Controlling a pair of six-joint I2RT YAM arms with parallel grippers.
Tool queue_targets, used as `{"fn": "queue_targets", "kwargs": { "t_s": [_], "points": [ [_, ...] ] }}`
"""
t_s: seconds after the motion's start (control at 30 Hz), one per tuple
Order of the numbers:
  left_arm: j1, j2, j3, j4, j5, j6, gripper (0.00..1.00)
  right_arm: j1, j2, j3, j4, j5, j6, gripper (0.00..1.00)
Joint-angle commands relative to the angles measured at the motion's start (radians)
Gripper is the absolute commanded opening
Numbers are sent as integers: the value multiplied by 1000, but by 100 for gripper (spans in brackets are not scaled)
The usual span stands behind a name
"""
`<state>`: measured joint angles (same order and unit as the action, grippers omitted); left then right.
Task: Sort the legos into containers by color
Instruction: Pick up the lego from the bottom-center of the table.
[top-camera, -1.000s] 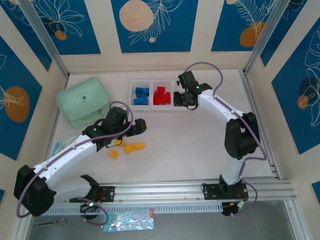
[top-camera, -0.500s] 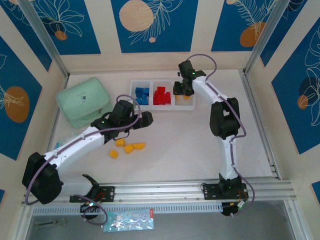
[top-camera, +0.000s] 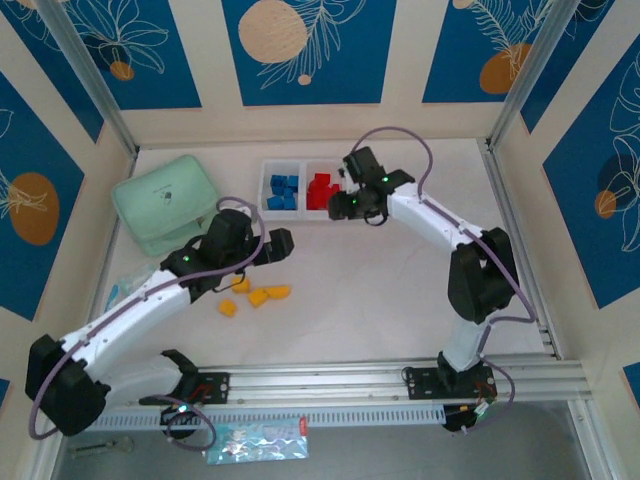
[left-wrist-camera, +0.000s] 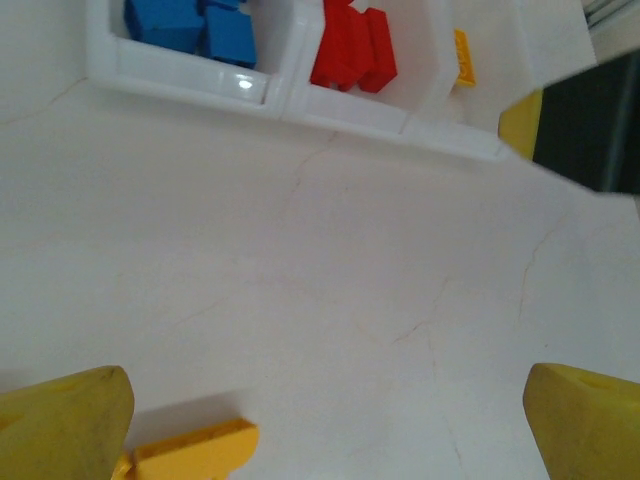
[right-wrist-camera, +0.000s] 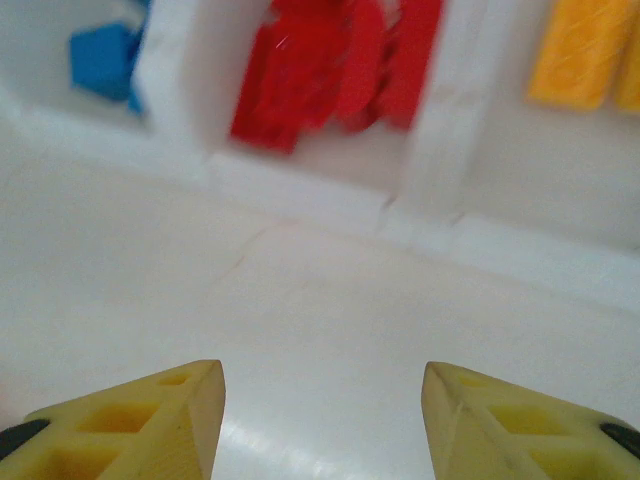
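Yellow brick (left-wrist-camera: 195, 448) sits off-centre beneath the wide-spread left gripper (left-wrist-camera: 325, 420); centre first, then drop. Over there the right gripper (right-wrist-camera: 320, 400) hangs parted, empty

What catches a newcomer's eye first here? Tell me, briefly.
The white tray at the back holds blue bricks and red bricks in neighbouring compartments. Nearer, several yellow-orange bricks lie loose by the open left gripper, and a mint-green box sits far left.

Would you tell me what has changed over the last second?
The right gripper opened, left a yellow brick in the right compartment, and pulled back nearer, slightly left. The left gripper, open, swung out and back. The loose bricks stayed put.
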<state>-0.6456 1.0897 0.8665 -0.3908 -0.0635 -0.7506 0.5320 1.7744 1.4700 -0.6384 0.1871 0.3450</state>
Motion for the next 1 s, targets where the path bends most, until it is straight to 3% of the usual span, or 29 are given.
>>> {"fn": "queue_targets", "kwargs": {
  "t_s": [0.0, 0.2, 0.4, 0.6, 0.97],
  "points": [
    [5, -66, -50, -96, -51, -3, 100, 74, -52, -81, 18, -38, 7, 58],
    [9, -172, -104, -195, -88, -32, 100, 247, -80, -204, 22, 3, 7, 63],
    [14, -254, -160, -235, -117, -70, 100, 359, -29, -269, 61, -17, 21, 69],
    [15, -279, -171, -266, -146, -87, 100, 421, 32, -250, 106, -72, 18, 73],
    [21, -329, -170, -325, -203, -101, 100, 465, 192, -131, 145, 0, -79, 81]
  ]
}}
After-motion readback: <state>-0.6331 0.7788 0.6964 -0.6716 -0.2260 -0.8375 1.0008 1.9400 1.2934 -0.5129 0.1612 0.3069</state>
